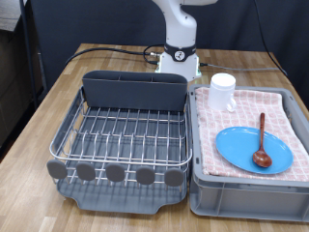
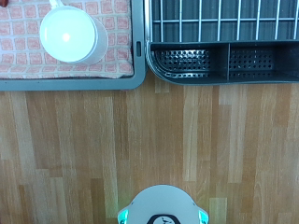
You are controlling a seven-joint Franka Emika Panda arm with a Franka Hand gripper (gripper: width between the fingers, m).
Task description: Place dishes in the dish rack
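The light-blue plate [image 1: 241,153] lies on the pink checkered cloth in the grey bin at the exterior view's right. The reddish-brown wooden spoon [image 1: 262,145] lies across the plate. The white mug [image 1: 223,92] stands upside down at the bin's far corner and also shows in the wrist view [image 2: 70,33]. The dish rack [image 1: 121,130], silver wire on a dark grey tray, holds no dishes. Its utensil caddy [image 1: 132,89] stands along the far side and shows in the wrist view [image 2: 224,61]. The gripper's fingers show in neither view.
The grey bin [image 1: 246,193] with the pink checkered cloth [image 1: 246,106] sits right beside the rack. The robot's white base [image 1: 180,53] stands on the wooden table behind both, also in the wrist view [image 2: 166,207]. Bare wood table [image 2: 149,131] lies between the base and the containers.
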